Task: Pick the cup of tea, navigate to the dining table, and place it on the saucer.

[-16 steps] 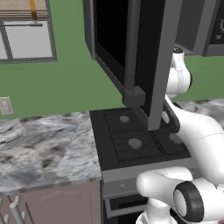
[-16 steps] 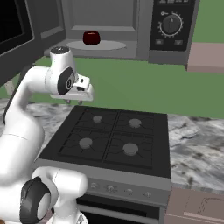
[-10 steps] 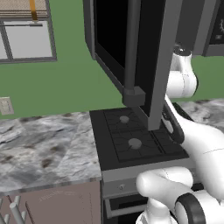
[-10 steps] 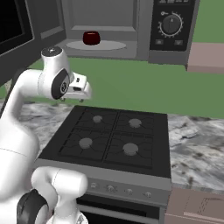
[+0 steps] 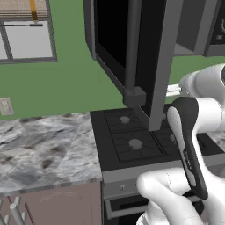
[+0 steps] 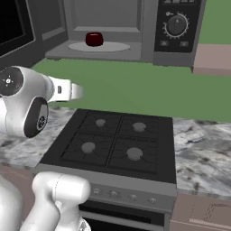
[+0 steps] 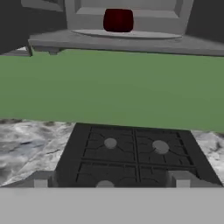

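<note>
Cup of tea [image 6: 94, 39]: dark maroon, round, standing on the pale turntable plate [image 6: 99, 46] inside the open microwave [image 6: 131, 27], toward the plate's left half as the right base view shows it. In the hand view the cup [image 7: 118, 19] sits at the top edge, centred over the plate [image 7: 127, 34].

Wall [image 6: 135, 90]: flat green, running behind stove and counter.

Counter [image 5: 44, 145]: grey-white marbled stone, to both sides of the stove; brownish cabinet front [image 5: 57, 202] below it on the left.

Stove [image 6: 115, 142]: black, four burners, a grey control strip with small knobs along its front edge. It stands directly beneath the microwave.

Microwave: grey, mounted above the stove, door [image 5: 127, 48] swung wide open to the left; round dial [image 6: 176, 25] on the control panel at right.

Window [image 5: 24, 35]: pale panes, grey frame, upper left of the left base view.

Gripper [image 7: 111, 183]: level with the stove's nearer burners in the hand view, well below and short of the cup, fingers [image 7: 41, 180] spread wide, nothing between them.
</note>
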Controlling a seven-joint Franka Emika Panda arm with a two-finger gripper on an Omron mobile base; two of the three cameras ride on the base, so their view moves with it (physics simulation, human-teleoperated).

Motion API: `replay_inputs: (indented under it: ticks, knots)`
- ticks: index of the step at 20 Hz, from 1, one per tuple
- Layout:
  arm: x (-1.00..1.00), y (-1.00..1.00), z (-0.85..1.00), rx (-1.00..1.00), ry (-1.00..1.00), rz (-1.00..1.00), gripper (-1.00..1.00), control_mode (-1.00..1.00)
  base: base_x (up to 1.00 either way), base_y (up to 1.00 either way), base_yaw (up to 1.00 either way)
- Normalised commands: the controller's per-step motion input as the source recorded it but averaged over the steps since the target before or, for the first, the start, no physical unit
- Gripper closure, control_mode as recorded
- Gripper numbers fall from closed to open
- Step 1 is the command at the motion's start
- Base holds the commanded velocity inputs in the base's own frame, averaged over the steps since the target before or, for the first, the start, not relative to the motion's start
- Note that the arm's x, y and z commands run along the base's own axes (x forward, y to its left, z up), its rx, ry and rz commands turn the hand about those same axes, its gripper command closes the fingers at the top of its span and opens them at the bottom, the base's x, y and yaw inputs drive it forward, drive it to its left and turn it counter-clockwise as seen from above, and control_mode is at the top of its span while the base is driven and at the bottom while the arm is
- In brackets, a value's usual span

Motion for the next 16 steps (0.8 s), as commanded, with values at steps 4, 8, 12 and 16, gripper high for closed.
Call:
replay_inputs:
  ticks: [4, 8, 12, 16]
  knots:
    - [0.02, -0.09, 1.00, 0.07, -0.42, 0.00, -1.00, -1.00, 0.00, 0.00, 0.00]
    - [0.19, -0.07, 0.97, 0.08, -0.25, 0.00, -1.00, -1.00, 0.00, 0.00, 0.00]
    - [0.07, -0.02, 0.15, 0.00, -0.02, 0.00, -1.00, -1.00, 0.00, 0.00, 0.00]
    - [0.00, 0.00, 0.00, 0.00, 0.00, 0.00, -1.00, -1.00, 0.00, 0.00, 0.00]
